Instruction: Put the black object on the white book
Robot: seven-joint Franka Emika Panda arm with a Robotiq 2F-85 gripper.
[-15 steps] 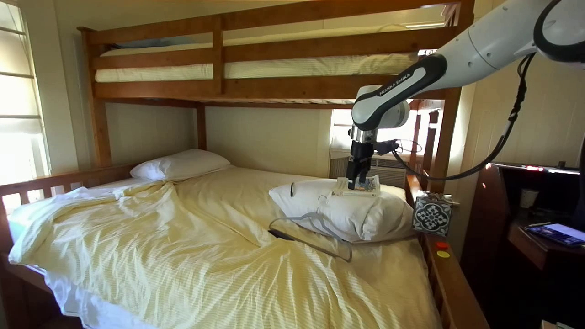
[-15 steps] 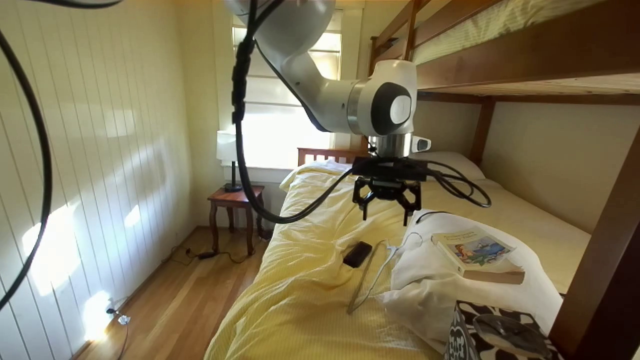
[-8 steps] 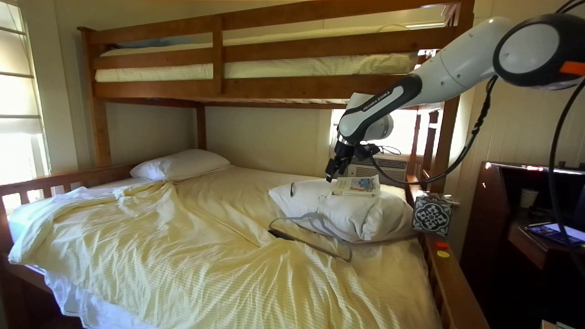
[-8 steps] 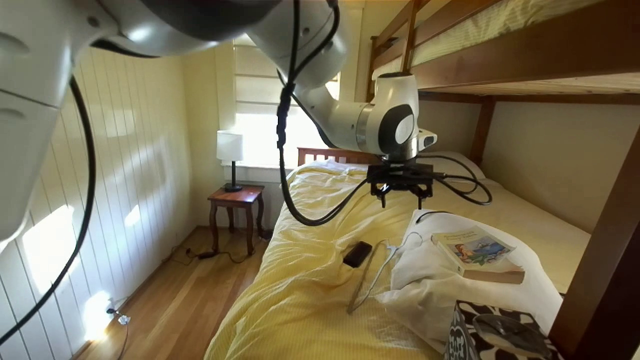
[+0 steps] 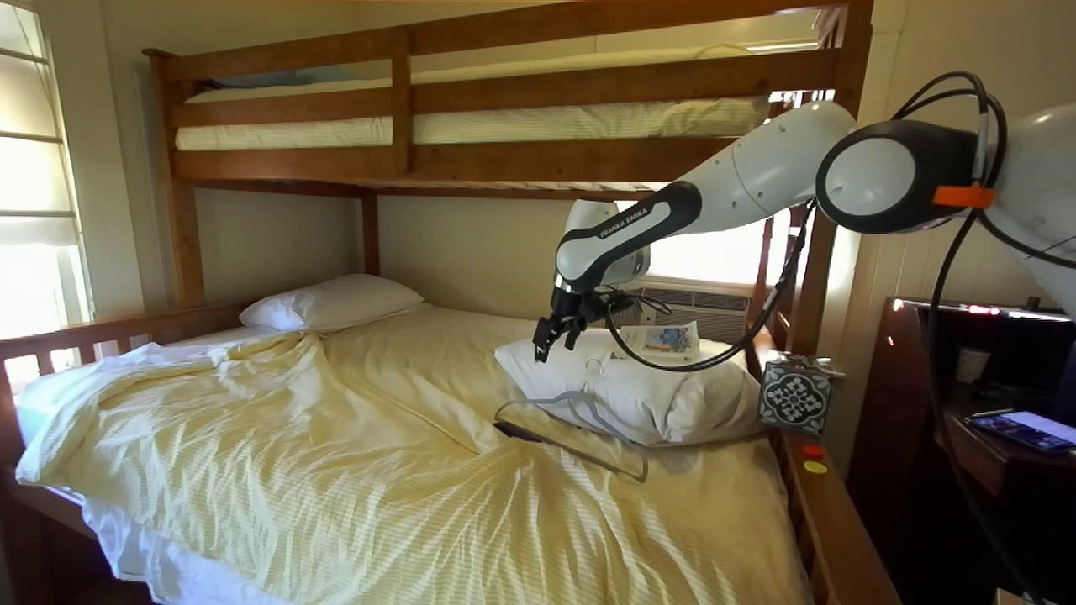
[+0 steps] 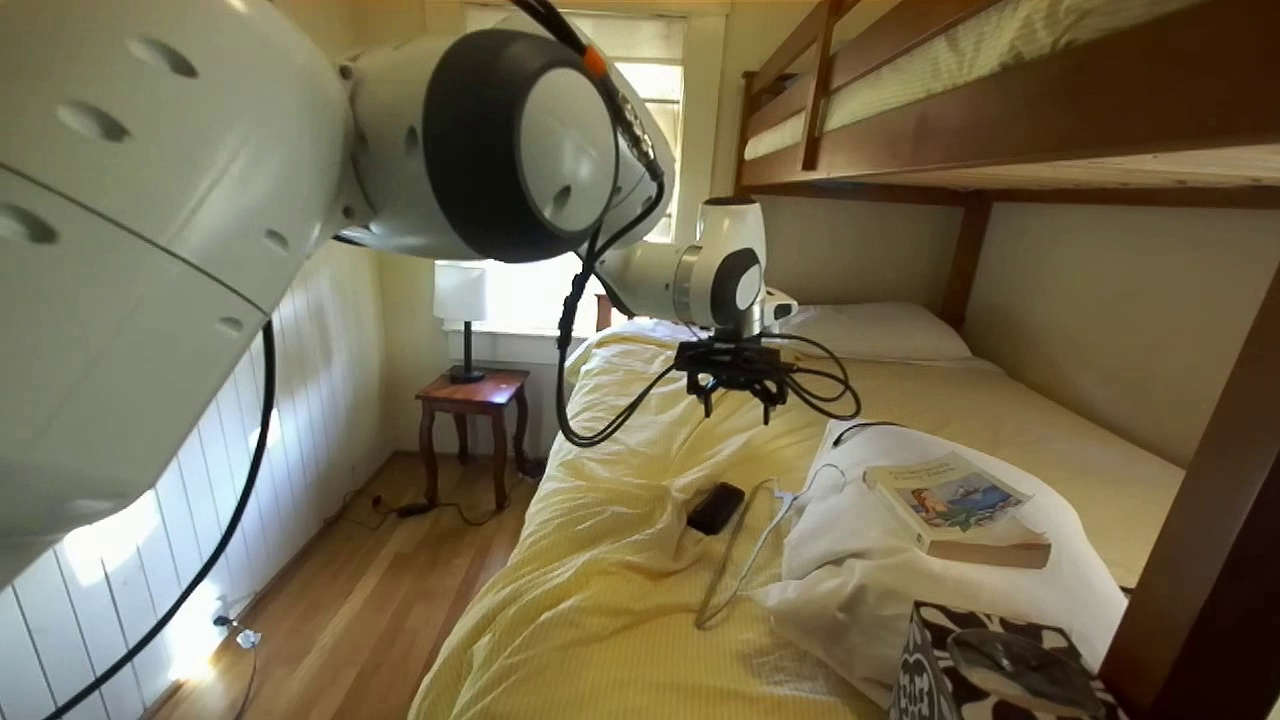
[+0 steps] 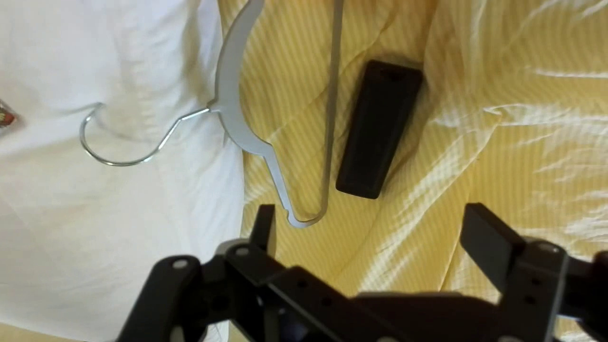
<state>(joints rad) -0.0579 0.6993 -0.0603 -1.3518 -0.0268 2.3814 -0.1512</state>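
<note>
A black rectangular block (image 7: 380, 130) lies on the yellow bedsheet (image 7: 403, 228). It also shows in both exterior views (image 5: 516, 431) (image 6: 715, 508). A pale paperback book (image 6: 950, 505) with a picture cover lies on a puffy white pillow (image 6: 850, 560). Book (image 5: 664, 338) and pillow (image 5: 664, 403) also show here. A thin dark curved cord (image 6: 865, 427) lies on the pillow's far corner. My gripper (image 7: 370, 209) is open and empty above the bed. In the wrist view the block lies ahead of the gap between the fingertips. The gripper also shows in both exterior views (image 5: 557, 349) (image 6: 738, 416).
A grey hanger (image 7: 228, 95) lies close beside the block, its metal hook (image 7: 118, 163) on the pillow. A patterned box (image 5: 795, 395) stands at the bed edge. The upper bunk rail (image 5: 521, 161) spans above. A flatter white pillow (image 5: 332, 302) lies far off.
My gripper has moved left in an exterior view, from in front of the book to the pillow's far corner. It tilted midway. More of the arm now shows. Block, book and pillow have not moved.
</note>
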